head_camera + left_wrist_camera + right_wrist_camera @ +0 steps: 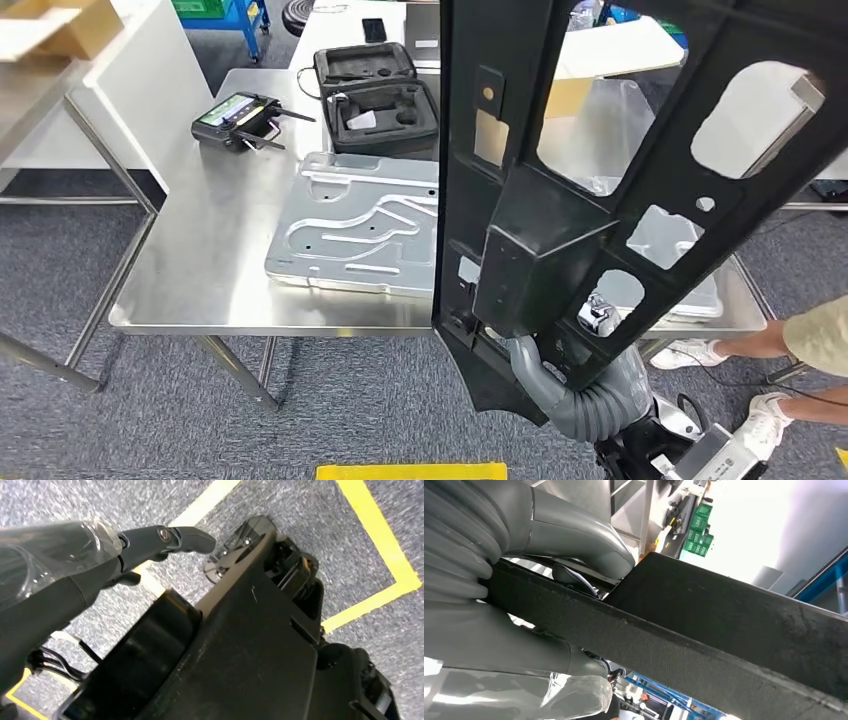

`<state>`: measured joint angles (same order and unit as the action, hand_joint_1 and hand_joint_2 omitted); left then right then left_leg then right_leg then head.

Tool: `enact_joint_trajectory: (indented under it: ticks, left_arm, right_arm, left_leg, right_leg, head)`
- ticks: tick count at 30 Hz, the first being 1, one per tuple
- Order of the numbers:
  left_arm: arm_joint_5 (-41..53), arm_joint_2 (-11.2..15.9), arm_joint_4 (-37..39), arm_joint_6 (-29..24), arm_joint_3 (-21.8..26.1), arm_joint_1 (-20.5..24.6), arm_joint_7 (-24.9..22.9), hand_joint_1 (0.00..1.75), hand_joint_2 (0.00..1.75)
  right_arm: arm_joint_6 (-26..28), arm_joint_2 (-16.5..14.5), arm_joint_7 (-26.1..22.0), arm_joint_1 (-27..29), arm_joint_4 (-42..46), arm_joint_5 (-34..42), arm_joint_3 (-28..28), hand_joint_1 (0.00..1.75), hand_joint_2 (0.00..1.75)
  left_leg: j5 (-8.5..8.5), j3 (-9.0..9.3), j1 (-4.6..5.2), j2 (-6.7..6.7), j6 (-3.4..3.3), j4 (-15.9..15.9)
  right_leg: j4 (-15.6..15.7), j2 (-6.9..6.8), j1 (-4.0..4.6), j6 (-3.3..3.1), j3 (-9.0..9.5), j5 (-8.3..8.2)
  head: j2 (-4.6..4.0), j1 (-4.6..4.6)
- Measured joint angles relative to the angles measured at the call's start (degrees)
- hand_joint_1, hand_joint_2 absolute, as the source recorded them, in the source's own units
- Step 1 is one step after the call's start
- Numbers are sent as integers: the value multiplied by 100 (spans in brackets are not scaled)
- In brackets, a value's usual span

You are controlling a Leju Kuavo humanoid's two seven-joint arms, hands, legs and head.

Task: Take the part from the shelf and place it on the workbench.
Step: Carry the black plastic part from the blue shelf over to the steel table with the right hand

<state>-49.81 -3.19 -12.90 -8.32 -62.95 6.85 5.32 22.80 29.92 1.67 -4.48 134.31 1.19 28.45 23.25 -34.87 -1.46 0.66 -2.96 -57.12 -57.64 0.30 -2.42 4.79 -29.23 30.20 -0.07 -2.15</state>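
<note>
right hand point(539, 600) gripping black part point(560, 200) (over workbench point(200, 260))

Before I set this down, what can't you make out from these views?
- Head view: the large black plastic frame part hides the right half of the steel workbench and part of the pressed silver metal panel.
- Head view: the right robot hand is mostly behind the part.
</note>
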Motion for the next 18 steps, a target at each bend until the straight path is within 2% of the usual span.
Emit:
enact_joint_trajectory:
  ticks: [1, 3, 4, 5, 6, 8, 9, 10, 12, 14, 15, 16, 18]
  left_arm:
    - [0, 0, 0, 1, 0, 1, 1, 0, 175]
    - [0, 0, 0, 1, -1, -3, 4, 0, 175]
    - [0, 0, 0, 1, -2, -6, 8, 0, 175]
    - [0, 0, 0, 1, -2, -10, 12, 0, 175]
    - [0, 0, 0, 1, -3, -14, 16, 0, 175]
    - [0, -1, 0, 1, -4, -17, 19, 0, 175]
    - [0, -1, 0, 0, -4, -16, 20, 0, 175]
    - [-4, 0, 0, -3, -4, -15, 21, 0, 175]
    - [-15, 3, 0, -7, -4, -14, 30, 0, 175]
    - [-32, 5, 0, -8, -4, -18, 37, 0, 175]
    - [-42, 6, 0, -8, -4, -19, 37, 0, 175]
    - [-55, 7, 0, -8, -3, -19, 38, 0, 175]
    - [-75, 10, 0, -8, 2, 0, 45, 0, 175]
  right_arm:
    - [-2, 0, -2, -1, 0, 0, -2, 175, 175]
    - [-10, 0, -5, 1, 0, 1, -3, 175, 175]
    - [-15, 0, -5, 2, 0, 1, -3, 175, 175]
    - [-18, 0, -5, 2, 0, 1, -3, 175, 175]
    - [-20, 0, -5, 1, 0, 1, -3, 175, 175]
    - [-31, 0, -7, -3, 0, 2, -3, 175, 175]
    - [-41, -2, -11, -9, 1, 2, -3, 175, 175]
    - [-50, -3, -15, -13, 1, 3, -3, 175, 175]
    - [-60, -6, -23, -19, 1, 4, -3, 175, 175]
    - [-61, -7, -32, -21, 2, 4, -3, 175, 175]
    - [-62, -7, -38, -23, 2, 3, -3, 175, 175]
    - [-62, -8, -42, -24, 2, 2, -3, 175, 175]
    - [-70, -10, -46, -25, 2, 1, 3, 175, 175]
  left_leg:
    - [21, 31, 7, -3, -38, 7]
    - [71, 77, 46, -10, -97, 8]
    - [95, 103, 72, -9, -116, 8]
    - [121, 136, 94, -1, -128, 8]
    - [148, 179, 114, 9, -135, 9]
    - [204, 270, 143, 31, -130, 14]
    - [228, 293, 155, 37, -114, 15]
    - [243, 301, 162, 39, -92, 18]
    - [259, 297, 163, 37, -36, 33]
    - [319, 283, 157, 29, 21, -26]
    - [416, 225, 151, 24, 50, -175]
    - [570, 101, 142, 19, 77, -452]
    - [924, -276, 126, 13, 119, -1239]
  right_leg:
    - [-346, -8, 10, -3, -180, 149]
    - [-1167, -10, 39, -17, -675, 398]
    - [-1428, -10, 54, -31, -874, 416]
    - [-1465, -9, 70, -56, -971, 315]
    - [-1277, -9, 91, -91, -951, 116]
    - [-502, -9, 144, -187, -668, -355]
    - [-172, -8, 175, -221, -534, -490]
    - [34, -6, 203, -243, -453, -545]
    - [132, 3, 235, -257, -428, -534]
    - [170, 2, 196, -292, -395, -548]
    - [190, -4, 173, -317, -370, -553]
    - [202, -13, 155, -338, -349, -553]
    - [202, -27, 159, -359, -336, -541]
  head:
    - [0, -7]
    - [-1, -16]
    - [-1, -16]
    - [-1, -16]
    - [-1, -16]
    - [0, -13]
    - [0, -10]
    - [0, -7]
    - [0, -4]
    - [0, 0]
    - [0, 8]
    - [0, 15]
    - [0, 27]
